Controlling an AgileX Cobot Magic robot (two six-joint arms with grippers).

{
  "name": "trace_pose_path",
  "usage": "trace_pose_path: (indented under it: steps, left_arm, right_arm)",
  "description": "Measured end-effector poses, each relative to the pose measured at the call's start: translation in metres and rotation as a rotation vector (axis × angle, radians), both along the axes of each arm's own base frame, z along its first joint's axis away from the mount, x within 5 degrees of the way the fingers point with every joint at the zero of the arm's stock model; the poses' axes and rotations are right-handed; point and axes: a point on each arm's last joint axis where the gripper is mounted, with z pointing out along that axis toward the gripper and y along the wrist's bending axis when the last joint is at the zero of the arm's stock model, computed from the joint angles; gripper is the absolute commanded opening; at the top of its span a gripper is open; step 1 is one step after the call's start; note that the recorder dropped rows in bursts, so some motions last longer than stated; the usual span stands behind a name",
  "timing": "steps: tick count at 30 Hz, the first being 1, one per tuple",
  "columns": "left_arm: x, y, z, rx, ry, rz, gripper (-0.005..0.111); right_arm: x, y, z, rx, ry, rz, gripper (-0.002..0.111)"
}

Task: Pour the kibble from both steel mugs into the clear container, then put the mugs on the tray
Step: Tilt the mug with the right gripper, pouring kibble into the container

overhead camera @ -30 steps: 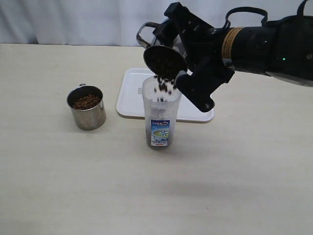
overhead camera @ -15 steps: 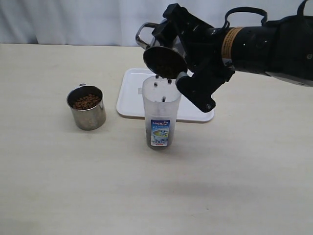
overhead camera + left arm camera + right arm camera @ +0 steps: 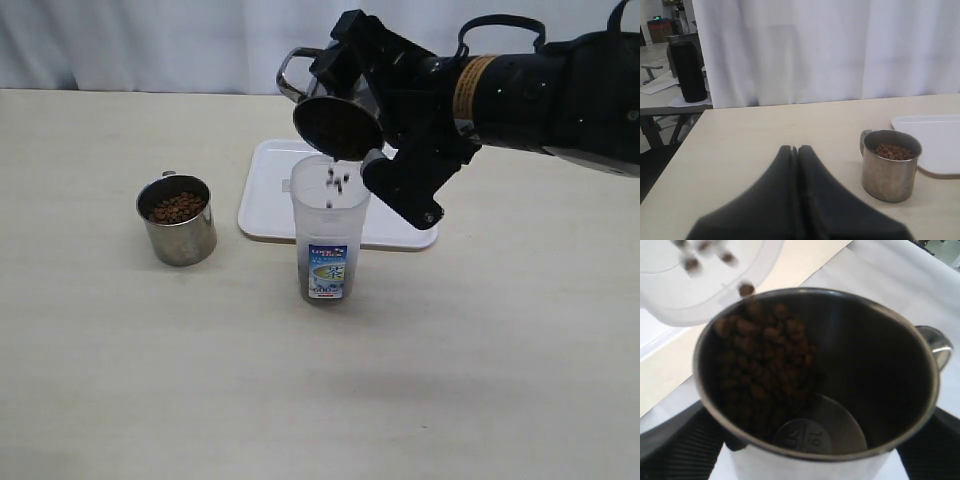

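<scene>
A lab-like workroom — white curtain (image 3: 815,50) backdrop, pale table (image 3: 150,380), another desk (image 3: 670,102) beyond.

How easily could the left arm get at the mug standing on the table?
Probably yes: only bare table lies between the shut left gripper and that mug. The right gripper tips the other mug over the clear container, off to the side. The left jaws would have to open first.

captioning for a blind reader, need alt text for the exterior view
The right gripper tips a steel mug over the clear container, kibble falling in. A second steel mug holding kibble stands on the table at the view's left; the tray lies behind.
</scene>
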Motion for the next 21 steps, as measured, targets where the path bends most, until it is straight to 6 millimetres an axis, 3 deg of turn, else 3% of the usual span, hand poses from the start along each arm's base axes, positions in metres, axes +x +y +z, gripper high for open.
trace_pose_path:
  steps: [21]
  left_arm:
    - [0.0000,0.0000,0.0000,0.000,0.000,0.000,0.000]
  right_arm:
    - [0.0020,0.0030,0.0081,-0.108,-0.137,0.094,0.004]
